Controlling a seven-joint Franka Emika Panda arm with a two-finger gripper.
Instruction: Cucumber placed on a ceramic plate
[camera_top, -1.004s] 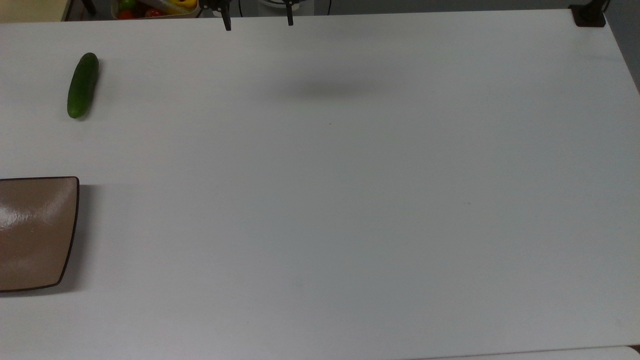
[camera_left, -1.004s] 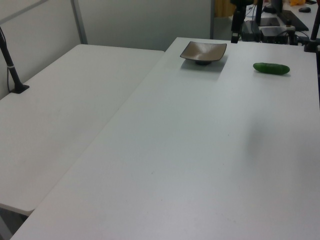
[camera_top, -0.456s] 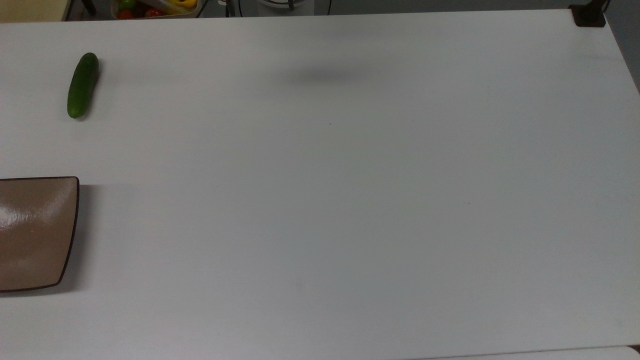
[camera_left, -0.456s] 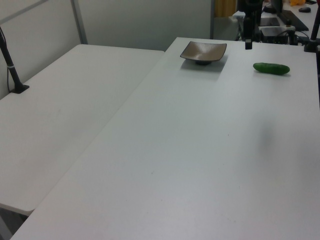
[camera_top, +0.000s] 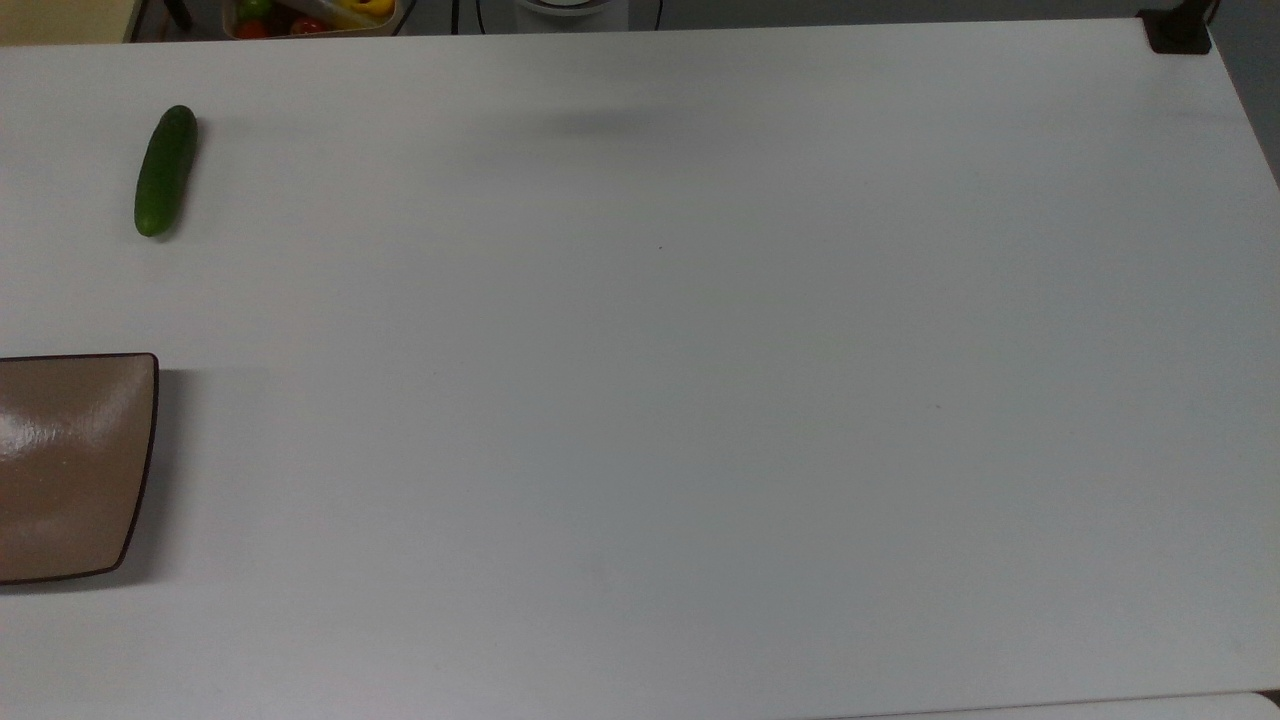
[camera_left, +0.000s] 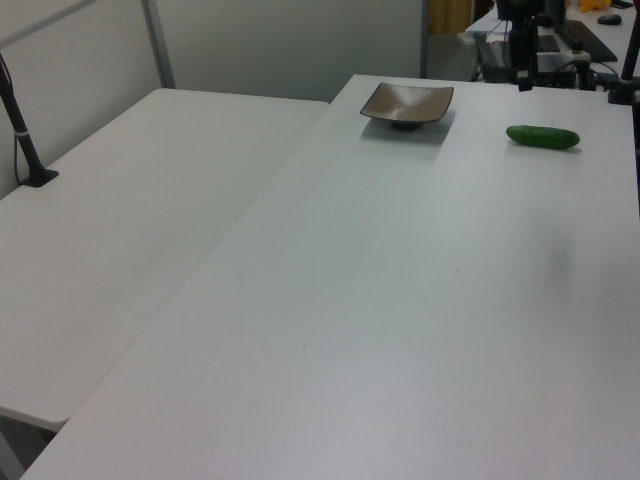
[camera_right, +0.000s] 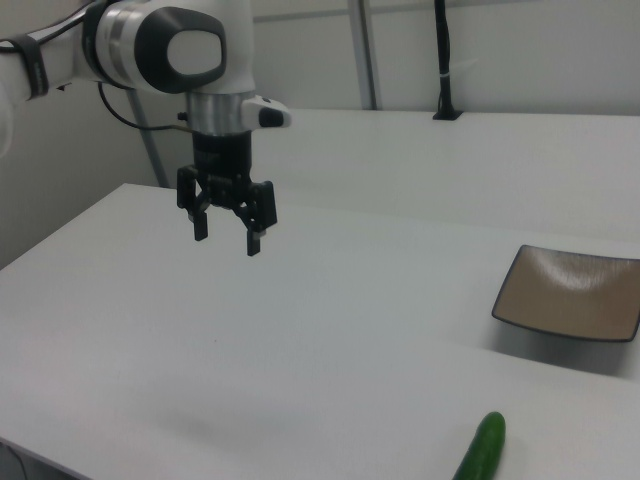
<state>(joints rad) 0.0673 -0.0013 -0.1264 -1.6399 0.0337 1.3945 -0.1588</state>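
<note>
1. A big plain white table (camera_top: 700, 400) takes up most of what's seen from the top view. It looks matte, with just a faint soft shadow near its far edge.
2. In the left view a second white table (camera_left: 120, 230) is butted up against the first one on the left view's left, with a pale partition wall (camera_left: 290, 45) behind it.
3. A black pole on a small foot (camera_left: 25, 140) is seen standing on that second table at the left view's left. A similar black pole (camera_right: 443, 60) is seen in the right view at the back.
4. A bin of colourful stuff (camera_top: 310, 15), red and yellow, is just caught past the table's top edge in the top view.
5. The cucumber (camera_top: 165, 170) is lying flat on the table near the top view's upper left corner, dark green, touched by nothing.
6. The ceramic plate (camera_top: 70, 465) sits at the top view's left edge, partly cut off, glossy tan with a thin dark rim. It is well apart from the cucumber, and nothing is seen on it in the right view.
7. The gripper (camera_right: 227, 232) is hung in the air over the table in the right view, pointing down, on a white arm (camera_right: 160, 50) coming in from the right view's left.
8. Its two fingers are spread wide apart, with nothing held between them and nothing touched. It's well away from both the cucumber (camera_right: 482, 450) and the plate (camera_right: 572, 292).
</note>
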